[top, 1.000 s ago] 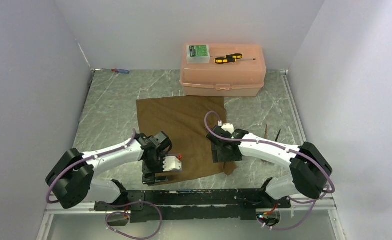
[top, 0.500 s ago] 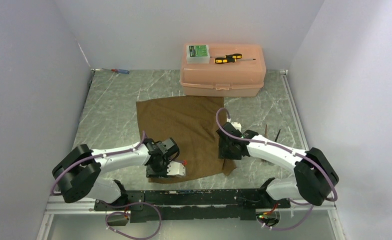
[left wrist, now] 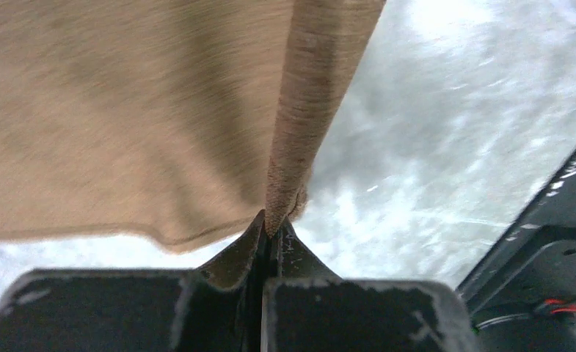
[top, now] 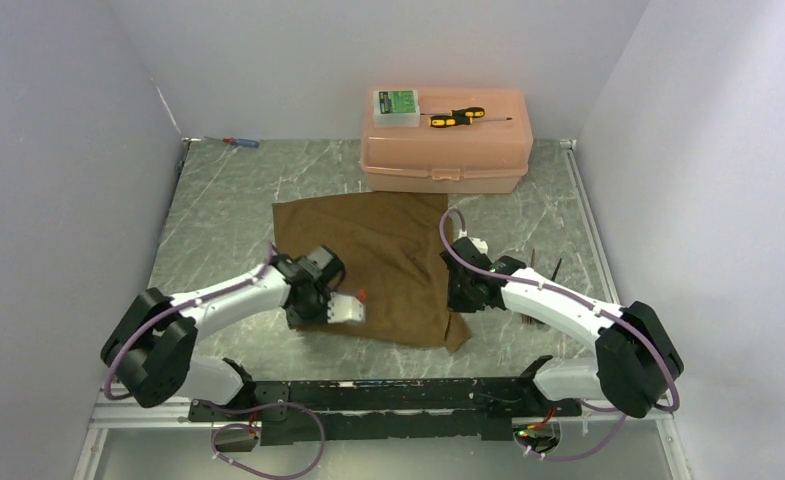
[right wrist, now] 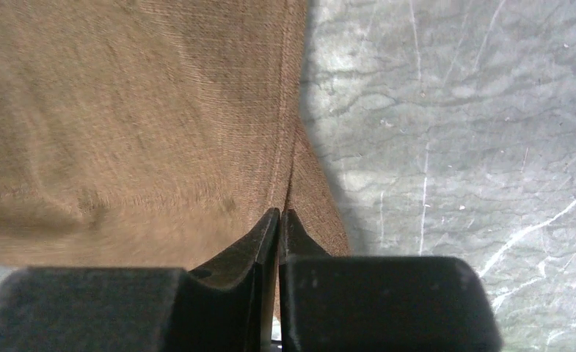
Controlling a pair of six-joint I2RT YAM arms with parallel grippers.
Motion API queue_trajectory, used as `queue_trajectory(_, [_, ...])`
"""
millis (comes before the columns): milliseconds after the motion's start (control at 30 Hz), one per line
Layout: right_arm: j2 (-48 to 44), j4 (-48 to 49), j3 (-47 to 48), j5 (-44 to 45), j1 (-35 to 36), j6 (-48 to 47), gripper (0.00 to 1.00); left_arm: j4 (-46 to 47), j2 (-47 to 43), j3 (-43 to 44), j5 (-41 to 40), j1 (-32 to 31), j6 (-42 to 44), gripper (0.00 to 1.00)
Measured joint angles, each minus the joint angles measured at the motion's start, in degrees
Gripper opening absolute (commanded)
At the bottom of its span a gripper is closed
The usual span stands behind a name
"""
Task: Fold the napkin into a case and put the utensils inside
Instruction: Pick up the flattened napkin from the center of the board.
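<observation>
Open a second ago, the left pincer (left wrist: 271,224) and right pincer (right wrist: 279,216) now clamp near corners of the napkin (top: 373,250), spread just before the pink box (top: 446,160), apparently starting the first fold, which needs an even lift boxward.

Both just closed: my left end effector (left wrist: 270,227) now pinches the napkin (top: 378,250) at its near-left corner, and my right end effector (right wrist: 279,214) has its near-right edge. That near edge has slid farther back.
</observation>
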Motion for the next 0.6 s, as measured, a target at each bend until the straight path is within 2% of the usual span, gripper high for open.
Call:
queue_trajectory(200, [0.0,-0.7,2.7,0.1,-0.2,-0.2,0.02,-2.2,-5.6,3.9,1.3,16.5,9.1,0.03])
queue_trajectory(233, [0.0,-1.0,2.9,0.2,-0.3,-0.2,0.05,-3.0,-6.4,3.9,1.4,18.4,10.5,0.03])
queue_trajectory(300, [0.0,-1.9,2.9,0.6,-0.3,-0.1,0.18,-4.9,-7.4,3.8,1.6,20.4,12.9,0.03])
queue_trajectory(433, [0.0,-3.5,3.0,1.8,0.1,0.0,0.56,-7.1,-8.3,3.7,3.0,21.0,14.9,0.03])
queue_trajectory(500, [0.1,-4.9,3.5,3.3,1.6,0.2,0.65,-7.9,-8.5,3.7,3.9,21.0,15.0,0.03])
queue_trajectory(600, [1.2,-7.3,5.7,6.2,6.4,0.5,0.72,-8.6,-8.5,3.5,4.8,21.0,15.1,0.03])
